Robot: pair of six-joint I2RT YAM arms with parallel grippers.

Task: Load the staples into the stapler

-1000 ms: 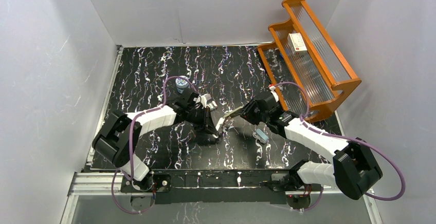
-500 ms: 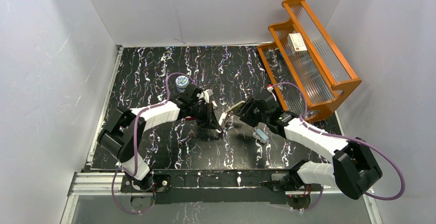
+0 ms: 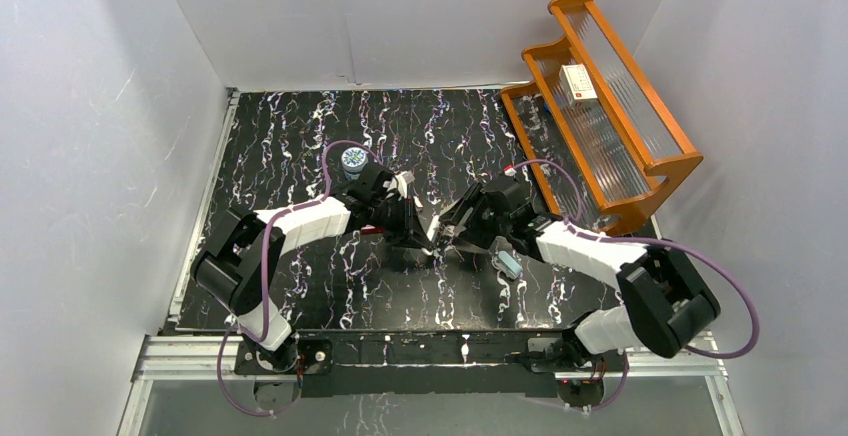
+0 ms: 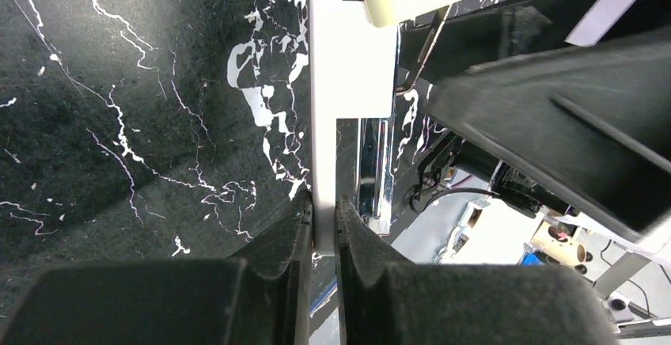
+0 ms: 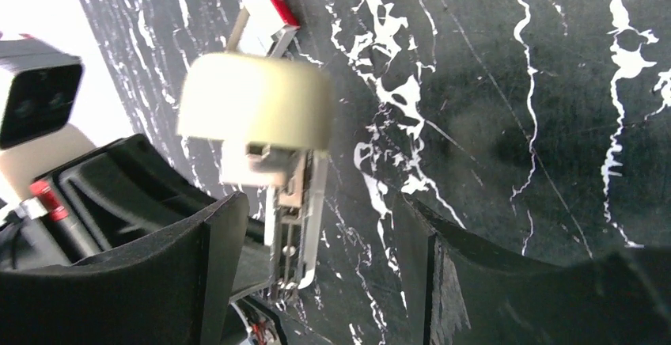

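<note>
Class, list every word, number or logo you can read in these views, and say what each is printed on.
No text can be read in any view.
White box on the rack: red mark, print too small.
Tin: blue-and-white pattern, too small to read.
Sleeve: red and white, no legible letters.

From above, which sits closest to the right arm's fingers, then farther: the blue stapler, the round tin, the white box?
1. Blue stapler, just right of them, toward the near edge.
2. Round tin, across on the left.
3. White box, on the rack at far right.
</note>
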